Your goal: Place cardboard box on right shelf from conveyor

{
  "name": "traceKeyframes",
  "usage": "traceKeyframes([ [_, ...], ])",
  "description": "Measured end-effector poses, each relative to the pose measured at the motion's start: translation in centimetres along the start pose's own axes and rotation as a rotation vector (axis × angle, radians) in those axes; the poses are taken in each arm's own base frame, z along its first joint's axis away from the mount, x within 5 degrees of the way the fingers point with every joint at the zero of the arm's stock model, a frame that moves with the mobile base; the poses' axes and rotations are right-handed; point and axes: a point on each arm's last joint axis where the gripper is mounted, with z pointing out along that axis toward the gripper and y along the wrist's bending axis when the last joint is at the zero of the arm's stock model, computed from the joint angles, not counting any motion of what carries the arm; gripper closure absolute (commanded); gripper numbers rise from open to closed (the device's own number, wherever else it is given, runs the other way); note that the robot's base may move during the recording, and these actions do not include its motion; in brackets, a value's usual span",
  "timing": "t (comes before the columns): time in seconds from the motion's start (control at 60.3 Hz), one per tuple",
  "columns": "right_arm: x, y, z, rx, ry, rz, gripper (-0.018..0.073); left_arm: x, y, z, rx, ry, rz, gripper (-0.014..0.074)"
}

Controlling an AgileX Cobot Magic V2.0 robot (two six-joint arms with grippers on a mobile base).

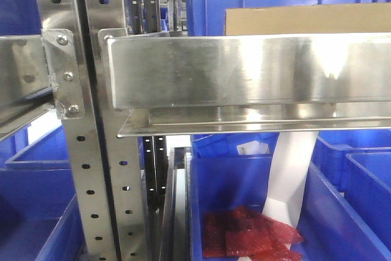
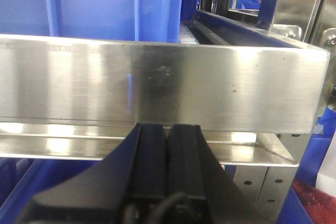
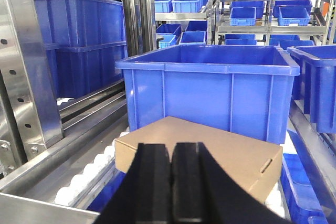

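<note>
Looks basically done from here: cardboard box (image 3: pixel 205 148) sits on the right shelf (image 1: pixel 244 68), lower middle of frame. Both grippers, left (image 2: pixel 168 145) and right (image 3: pixel 171 166), pinched closed, empty.

The left gripper (image 2: pixel 167 145) is matt black: two flat, square-edged fingers (image 2: pixel 151 156) pressed side by side, sloping black shoulders spreading below them, and a thin black cable curling at the base. The right gripper (image 3: pixel 171 161) looks the same, black finger bars with only a thin slit between them above a broad, flaring black body. No markings show.
</note>
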Motion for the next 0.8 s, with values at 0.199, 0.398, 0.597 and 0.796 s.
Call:
traceKeyframes([
  [0.199, 0.4, -0.2, -0.4, 0.025, -0.015, -0.027, 0.0502, 0.0, 0.0, 0.0, 0.0, 0.0, 0.0, 0.0713],
  [0.398, 4.1, -1.7, -2.4, 0.211, -0.031, -0.055, 0.0502, 0.0, 0.0, 0.0, 0.0, 0.0, 0.0, 0.0713],
  [0.597, 9.8, -2.6, -3.8, 0.322, -0.091, -0.065, 0.0502, 0.0, 0.0, 0.0, 0.0, 0.0, 0.0, 0.0713],
  [0.796, 15.0, -3.5, -3.4, 0.337, -0.067, -0.059, 0.0502, 0.0, 0.0, 0.0, 0.0, 0.0, 0.0, 0.0713],
])
